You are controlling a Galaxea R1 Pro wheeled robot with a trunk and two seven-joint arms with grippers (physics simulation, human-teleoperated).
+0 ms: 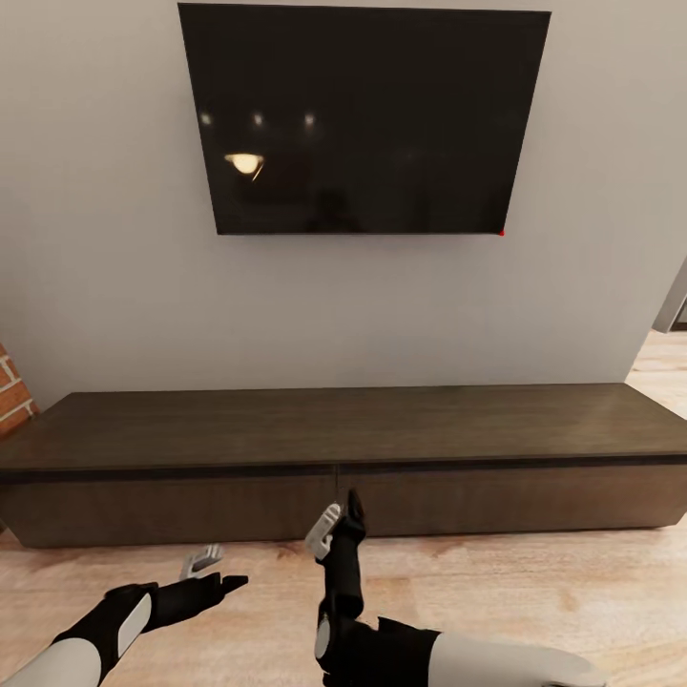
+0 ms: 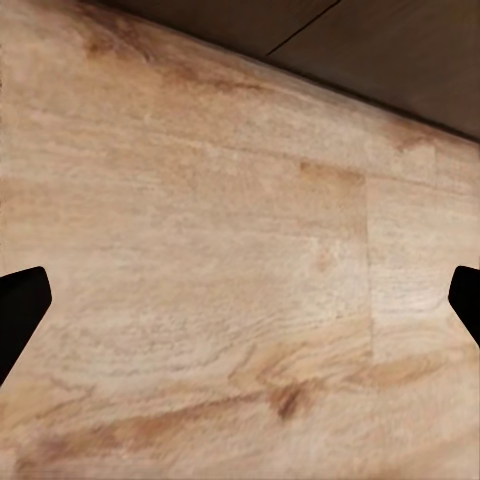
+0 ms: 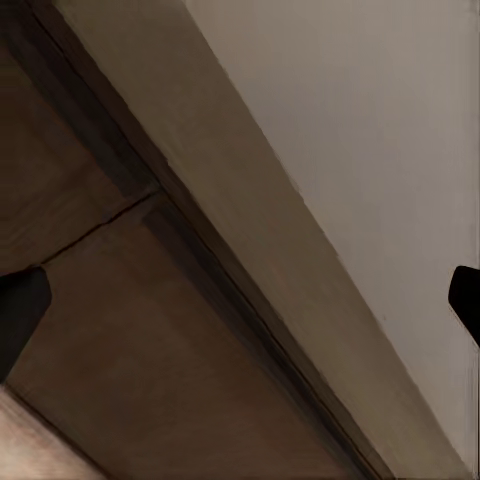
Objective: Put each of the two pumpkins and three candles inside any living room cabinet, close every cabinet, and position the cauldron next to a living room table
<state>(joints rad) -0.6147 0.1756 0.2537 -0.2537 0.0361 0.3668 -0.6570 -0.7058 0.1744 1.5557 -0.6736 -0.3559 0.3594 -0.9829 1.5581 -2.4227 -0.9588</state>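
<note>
Both arms sit lowest in the head view, sleeves black and white, reaching out over the wood floor [image 1: 534, 582]. Right gripper [image 1: 339, 520] is raised with its fingers pointing up at the front of the cabinet [image 1: 343, 429], right around the thin vertical seam between the two wide drawer fronts. Its wrist view has the dark fingertips way out at the frame edges with nothing between them, so the fingers are spread wide and empty; ahead of them is the drawer front with that seam, the cabinet's top edge, then plain wall.

Left gripper [image 1: 212, 566] hangs low over the floor, short of the cabinet base. Same deal: fingers wide apart, holding nothing, just floorboards ahead of them and a strip of the dark cabinet beyond.

Above the cabinet is a big black TV [image 1: 363, 119] on the wall, and a bit of brick at the far left edge.

Progress-wise, I'd say not much is visibly done. Both drawer fronts look shut, and I can't tell what's inside them. Best guess: the right arm is lining up to pull a drawer open, which will be fiddly with no handles. Stowing the pumpkins and candles, closing up and moving the cauldron look like they're all left.
</note>
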